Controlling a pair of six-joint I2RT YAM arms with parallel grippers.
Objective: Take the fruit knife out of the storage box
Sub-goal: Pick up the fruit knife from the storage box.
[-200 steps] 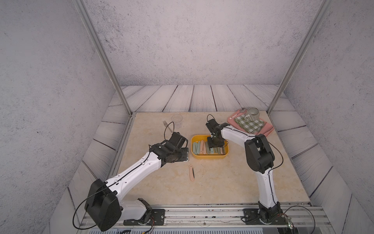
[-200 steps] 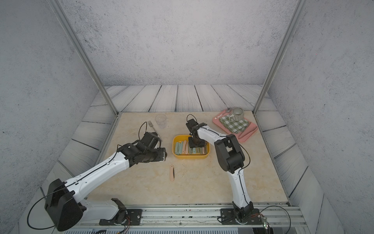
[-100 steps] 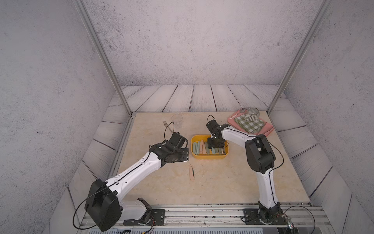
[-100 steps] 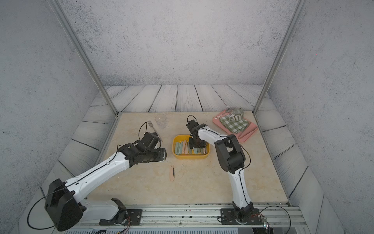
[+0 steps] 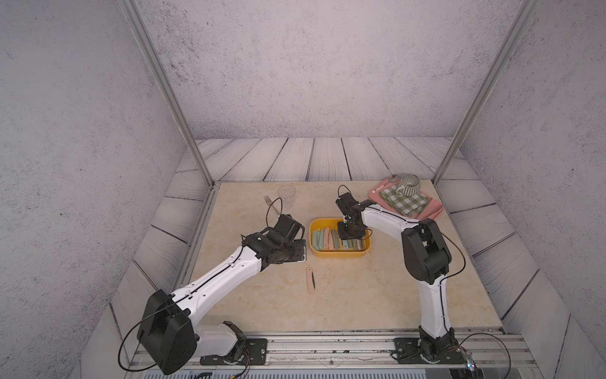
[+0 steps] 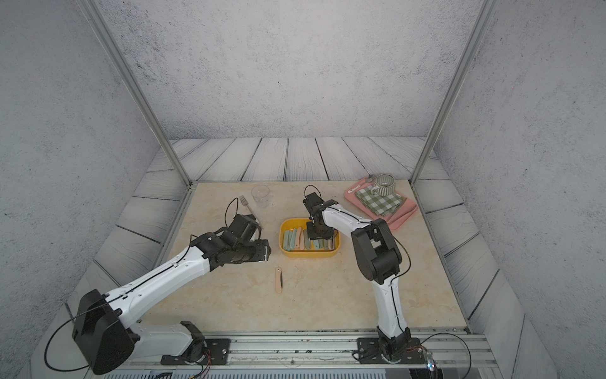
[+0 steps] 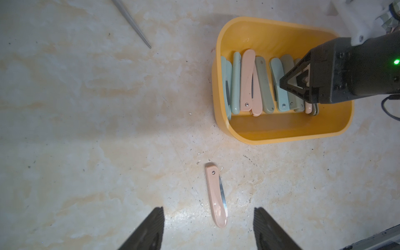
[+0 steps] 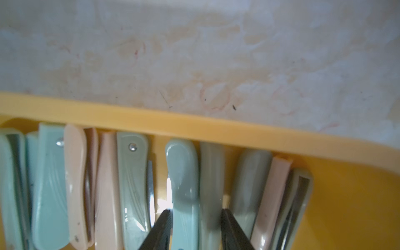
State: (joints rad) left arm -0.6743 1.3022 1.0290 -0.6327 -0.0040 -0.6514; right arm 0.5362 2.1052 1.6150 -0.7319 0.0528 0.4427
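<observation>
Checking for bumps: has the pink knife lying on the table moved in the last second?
No. The pink knife lies at the same spot in front of the storage box, in a top view.

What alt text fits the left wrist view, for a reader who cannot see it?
The right end effector reaches into the yellow storage box, among folded pink and green fruit knives. One pink folded knife lies on the table outside the box, near the open left end effector.

I see just one small change: my right tool [image 8: 195, 210] has drawn its fingers [image 8: 160, 229] in against two green fruit knives [image 8: 184, 173] in the storage box [image 8: 194, 123].
</observation>
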